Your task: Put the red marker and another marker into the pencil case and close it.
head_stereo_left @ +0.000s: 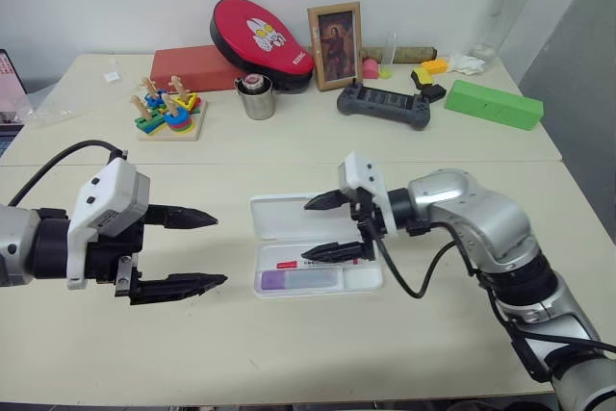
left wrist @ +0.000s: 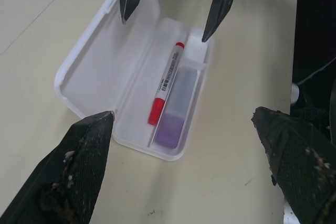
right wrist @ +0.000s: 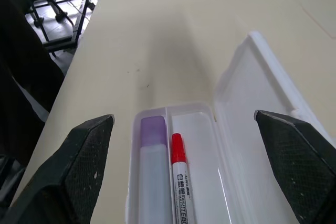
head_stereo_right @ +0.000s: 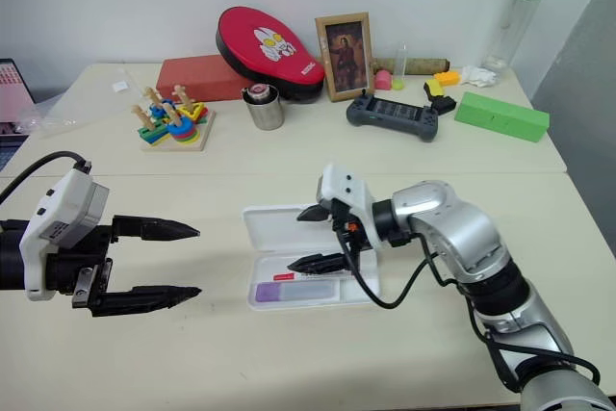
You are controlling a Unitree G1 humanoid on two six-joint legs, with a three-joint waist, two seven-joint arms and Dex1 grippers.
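Nearest, the left gripper (head_stereo_left: 197, 251) hangs over the desk (head_stereo_left: 289, 353), jaws spread wide and empty, probably waiting to shut the lid. Beyond it the smooth white plastic pencil case (left wrist: 94, 72) lies open, the slim red marker (left wrist: 166, 83) beside the stubby lilac marker (left wrist: 176, 109) in its tray. Above, the right gripper (head_stereo_left: 327, 228) hovers wide, empty.

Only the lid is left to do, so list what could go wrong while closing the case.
1. The right pincer hangs open directly over the case; lowering carelessly could knock the tray or shift the red marker.
2. The lid lies flat open, so a push on it might slide the light case rather than fold it.
3. The lilac marker could block the lid if jostled.
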